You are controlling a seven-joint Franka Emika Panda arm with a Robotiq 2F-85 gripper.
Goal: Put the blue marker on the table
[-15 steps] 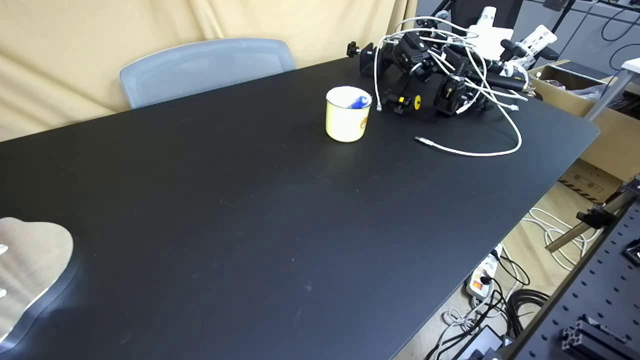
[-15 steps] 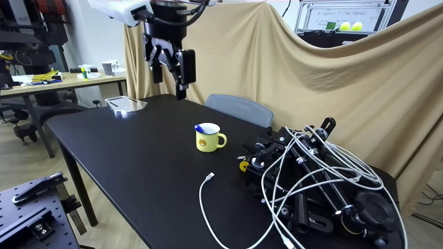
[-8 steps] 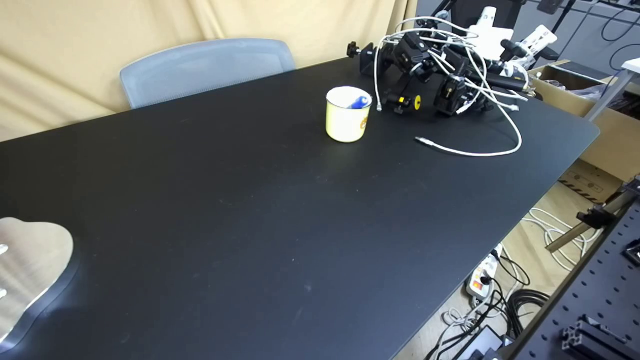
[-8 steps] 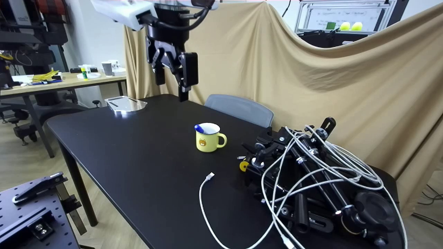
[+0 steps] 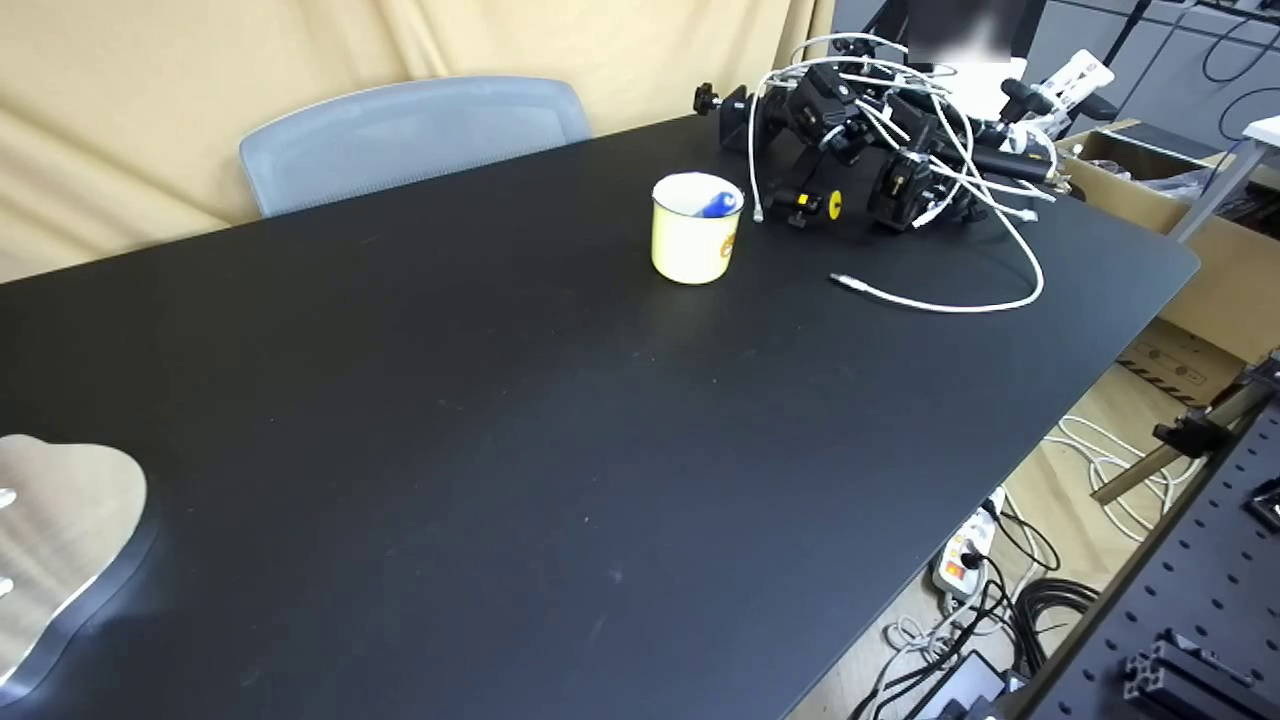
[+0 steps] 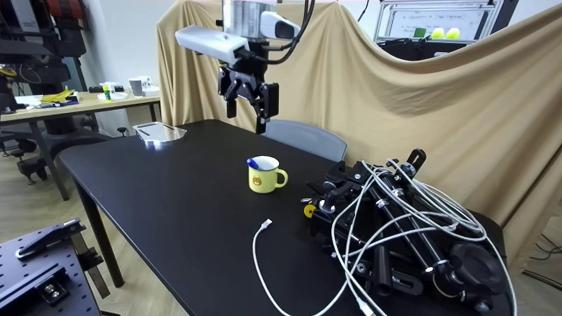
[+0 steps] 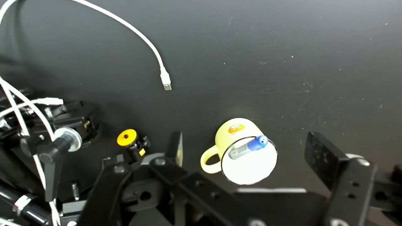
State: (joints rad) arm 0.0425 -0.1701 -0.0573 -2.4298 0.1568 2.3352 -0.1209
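Blue marker (image 7: 257, 142), one: tilted inside the yellow mug (image 6: 266, 181), blue end at the rim, paler shaft within. Mug, one: upright on the black worktop (image 6: 184, 188), handle and a small orange animal face on its side. Fingers (image 7: 323, 157), one pair, black: spread wide, hanging above the worktop, apart from the mug. White cables (image 7: 165, 78) and black hardware (image 6: 382, 267): heaped together on the worktop, one plug end near the mug. Silver plate (image 6: 160, 132), slotted: lying flat, well apart from the mug. Chair back (image 6: 307, 137), grey-blue: just behind the worktop's edge from where I stand, before a beige curtain (image 6: 439, 118).
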